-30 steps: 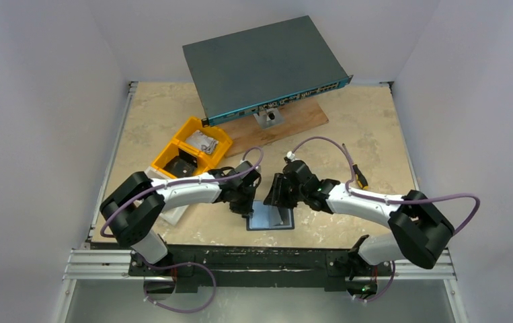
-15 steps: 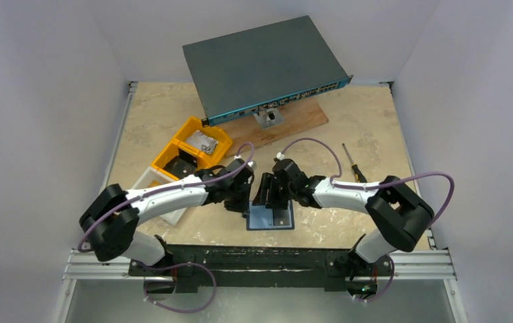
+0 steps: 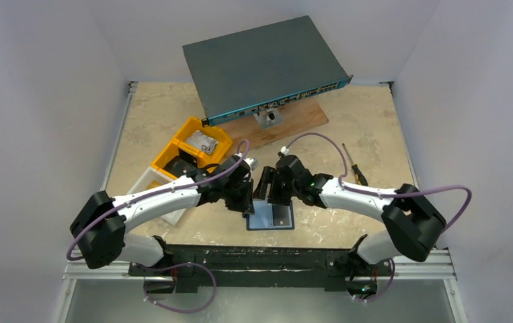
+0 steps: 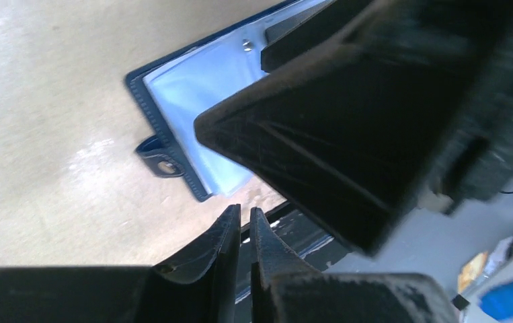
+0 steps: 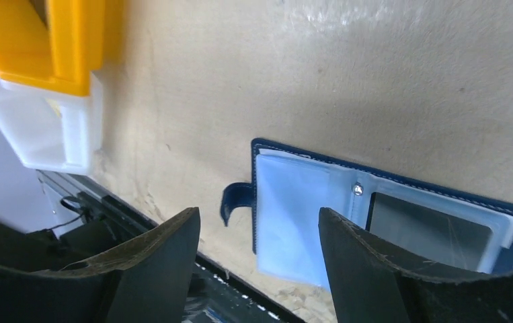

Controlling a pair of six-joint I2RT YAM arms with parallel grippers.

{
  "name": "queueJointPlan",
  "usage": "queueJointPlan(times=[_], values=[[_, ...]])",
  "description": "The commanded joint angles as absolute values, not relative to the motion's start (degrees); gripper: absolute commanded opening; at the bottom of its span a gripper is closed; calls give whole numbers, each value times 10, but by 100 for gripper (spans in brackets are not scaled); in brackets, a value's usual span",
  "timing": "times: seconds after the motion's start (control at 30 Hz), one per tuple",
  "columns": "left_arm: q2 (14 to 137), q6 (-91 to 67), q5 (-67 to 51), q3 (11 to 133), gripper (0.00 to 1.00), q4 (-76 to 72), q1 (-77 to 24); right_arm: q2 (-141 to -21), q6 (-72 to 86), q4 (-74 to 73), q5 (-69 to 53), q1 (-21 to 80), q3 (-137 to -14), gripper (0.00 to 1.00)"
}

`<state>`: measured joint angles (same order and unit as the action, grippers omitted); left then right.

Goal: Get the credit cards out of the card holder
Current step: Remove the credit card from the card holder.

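Note:
The navy card holder (image 3: 270, 218) lies open on the table near the front edge, its pale clear sleeves up. In the right wrist view the holder (image 5: 294, 202) shows its tab (image 5: 234, 200), a stud, and a grey card (image 5: 428, 225) inside one sleeve. My right gripper (image 3: 267, 192) hovers over the holder's far side, and its jaws (image 5: 257, 214) stand open and empty. My left gripper (image 3: 247, 202) is just left of it, above the holder's left edge. Its fingers (image 4: 245, 210) are shut on nothing, above the holder (image 4: 193, 101). The right gripper's black body (image 4: 374, 121) hides much of the holder there.
Two yellow bins (image 3: 193, 151) stand behind the left arm, with a white tray (image 3: 173, 214) beside them. A grey network switch (image 3: 263, 67) leans on a wooden board (image 3: 300, 118) at the back. A screwdriver (image 3: 356, 168) lies right. The metal front rail (image 3: 260, 259) runs just below the holder.
My right gripper has moved left and a little away, now close beside the left gripper. The left arm has stretched out, its elbow swinging left. The card holder has not moved.

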<state>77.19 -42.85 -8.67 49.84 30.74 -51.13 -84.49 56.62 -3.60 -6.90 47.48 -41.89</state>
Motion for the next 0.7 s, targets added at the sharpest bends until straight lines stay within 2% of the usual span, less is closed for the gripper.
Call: queueJointPlan(times=[0.0, 0.17, 0.43, 0.67], values=[[797, -467, -145, 532, 11, 234, -508, -780, 567, -92, -10, 463, -440, 65], [846, -511, -188, 541, 12, 171, -501, -731, 565, -125, 14, 451, -402, 62], [925, -547, -243, 523, 15, 75, -477, -683, 524, -210, 87, 452, -380, 37], [961, -553, -256, 511, 21, 44, -470, -685, 508, -223, 93, 456, -373, 22]])
